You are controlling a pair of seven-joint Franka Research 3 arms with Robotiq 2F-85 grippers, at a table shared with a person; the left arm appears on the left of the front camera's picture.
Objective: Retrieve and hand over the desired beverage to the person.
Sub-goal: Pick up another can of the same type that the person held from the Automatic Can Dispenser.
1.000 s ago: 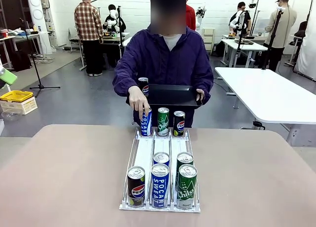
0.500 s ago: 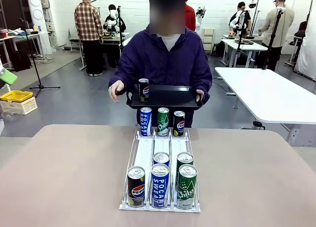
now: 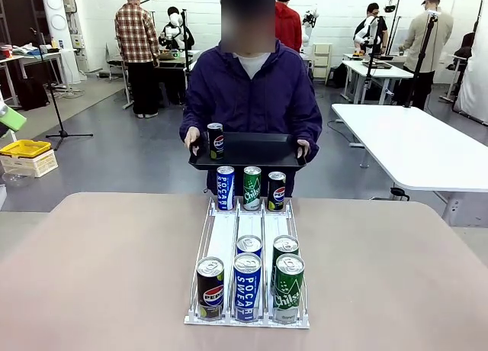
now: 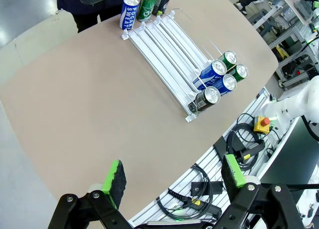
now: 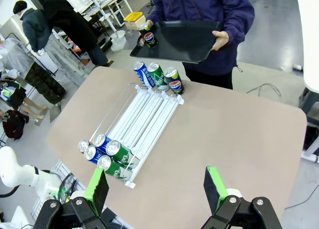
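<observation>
The person [image 3: 252, 91] has taken a hand off the far cans [image 3: 251, 188] and holds the tray [image 3: 259, 149] at the far side, so the open, empty left gripper [image 4: 173, 174] and right gripper [image 5: 156, 186] can start picking.

Near black can [image 3: 210, 288]: PEPSI. Blue can [image 3: 246, 287]: POCARI SWEAT. Green can [image 3: 288, 288]: Chilsung.

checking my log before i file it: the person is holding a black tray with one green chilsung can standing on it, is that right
Not quite. The one can standing on the black tray that the person holds is a dark Pepsi can, not a green Chilsung one. The front view shows its label plainly, and the right wrist view agrees.
</observation>
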